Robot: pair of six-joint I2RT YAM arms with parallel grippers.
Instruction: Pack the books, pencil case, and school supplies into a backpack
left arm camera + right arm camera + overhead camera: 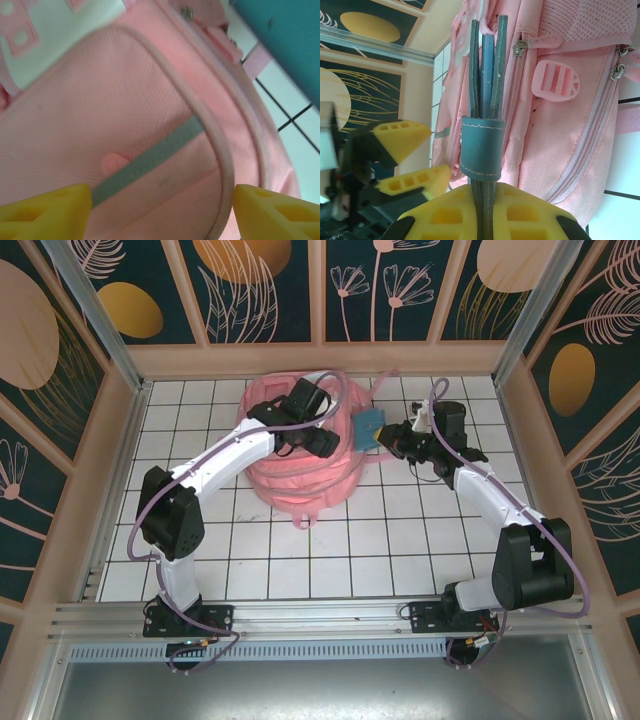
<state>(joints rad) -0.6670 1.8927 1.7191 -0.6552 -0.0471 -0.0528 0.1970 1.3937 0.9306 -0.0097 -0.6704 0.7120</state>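
My right gripper (482, 200) is clamped on a teal item (485, 90). In its wrist view the yellow fingers (445, 217) sit at the bottom centre, and the item stands edge-on between them, rising to the top of the frame. It shows as three thin teal edges bound by a stitched loop (481, 150) of the same stuff; I cannot tell just what it is. From above, this gripper (392, 440) is right of centre, and the teal item (368, 428) juts left from it against the backpack's right side.

My left gripper (160, 215) is spread wide. Its yellow fingers (45, 212) sit in the two bottom corners of its wrist view, with a pink pocket (125, 100) of the backpack between and beyond them. A grey strip (150, 160) crosses that pocket on a slant. I cannot tell whether the fingers touch the fabric. The teal item (285, 45) fills the upper right corner there. My right wrist view catches this gripper (437, 152) at left centre, its jaws apart.

The backpack (300, 480) lies in the upper middle of the overhead frame, on the white gridded table (400, 540). In the right wrist view it (545, 165) stands just behind the teal item. A pink buckle (555, 80) and zip pulls (520, 47) sit in the upper right.
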